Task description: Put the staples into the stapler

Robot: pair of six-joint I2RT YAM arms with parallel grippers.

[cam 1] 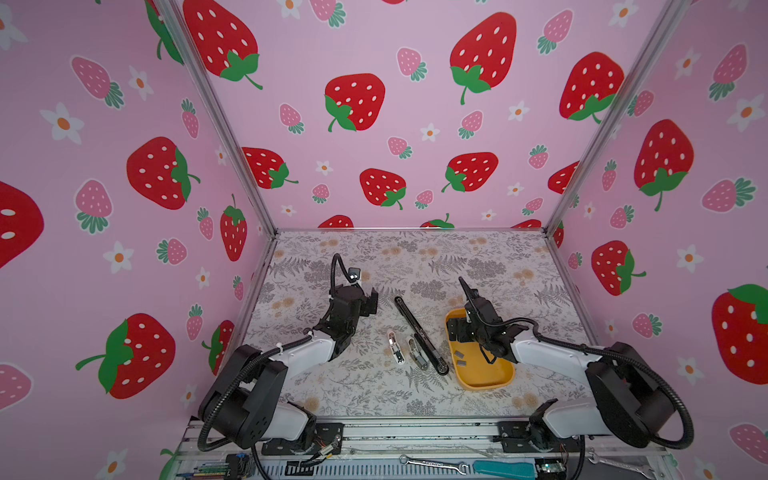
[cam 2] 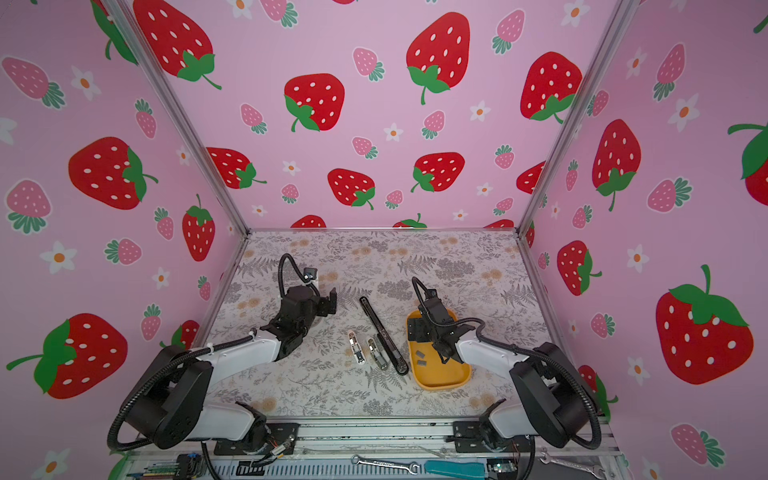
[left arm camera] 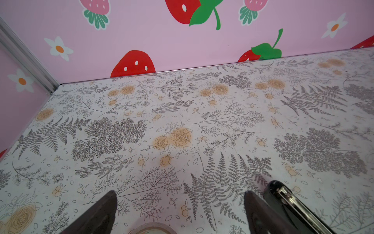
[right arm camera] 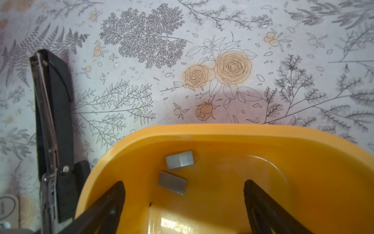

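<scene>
Right tool (right arm camera: 184, 183) hangs over the far end of the yellow tray (right arm camera: 222, 129), jaws spread wide and gripping nothing. On the tray floor lie the staples (right arm camera: 179, 162). From my remote seat I count two short grey strips in the right wrist view. One is close to the tray's far rim. The other lies level with the fingers (right arm camera: 107, 206) and clear of both. In a top view two strips (cam 1: 459, 354) show in the tray nearer the arm; whether they are the same pair I cannot tell.

Left tool (left arm camera: 180, 192), likewise released and empty, hovers above bare bench (cam 1: 415, 257), with the far tip of the long black stapler (left arm camera: 283, 194) near one finger.

I count three staplers mid-bench. The long black one lies diagonally between the arms, and the tray sits just beside it on the right. A small white stapler (cam 1: 395, 347) and a small grey stapler (cam 1: 417, 353) lie just beside its near end.

Strawberry-print walls (cam 1: 374, 124) close the bench on the left, right and far sides. The far half of the bench lies open, as does the strip along the near edge.
</scene>
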